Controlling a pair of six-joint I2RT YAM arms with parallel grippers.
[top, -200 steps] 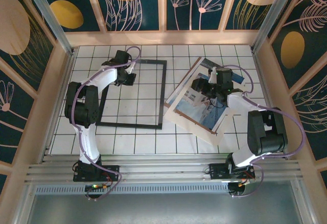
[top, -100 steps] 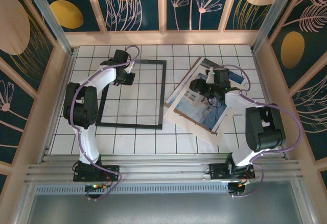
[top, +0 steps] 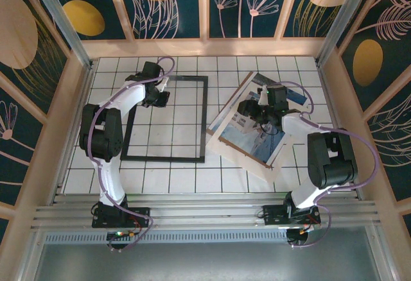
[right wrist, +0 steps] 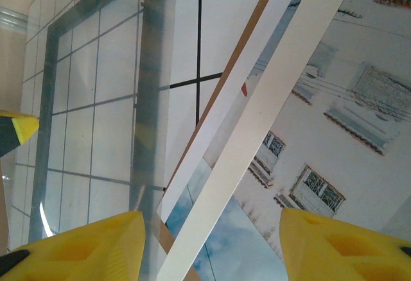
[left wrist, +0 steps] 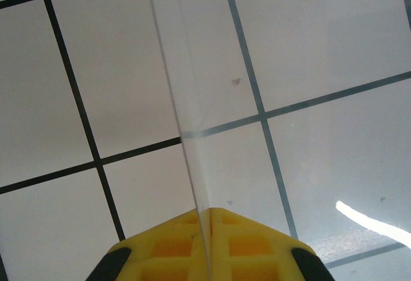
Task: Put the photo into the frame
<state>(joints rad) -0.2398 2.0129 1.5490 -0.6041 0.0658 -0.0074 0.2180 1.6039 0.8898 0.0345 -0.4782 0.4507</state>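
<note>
The black frame [top: 164,159] lies flat on the tiles left of centre. My left gripper [top: 160,93] is at its far-left corner. In the left wrist view, this gripper [left wrist: 207,214] is shut on the edge of a thin clear pane [left wrist: 183,82]. The photo [top: 253,141], pale buildings under blue sky, lies tilted on the right. My right gripper [top: 248,110] hovers open over the photo's left part. In the right wrist view, the right gripper [right wrist: 212,249] has its yellow fingers wide apart over the photo [right wrist: 334,133], touching nothing.
A cream-white mat [right wrist: 257,140] lies slanted across the photo, and a brown backing board [right wrist: 221,95] shows beneath them. The mat's border [top: 275,172] sticks out toward the near side. Wooden walls [top: 334,101] close off the tiled floor.
My right gripper has edged slightly left over the photo. The left gripper has shifted a little at the frame's corner, still holding the pane.
</note>
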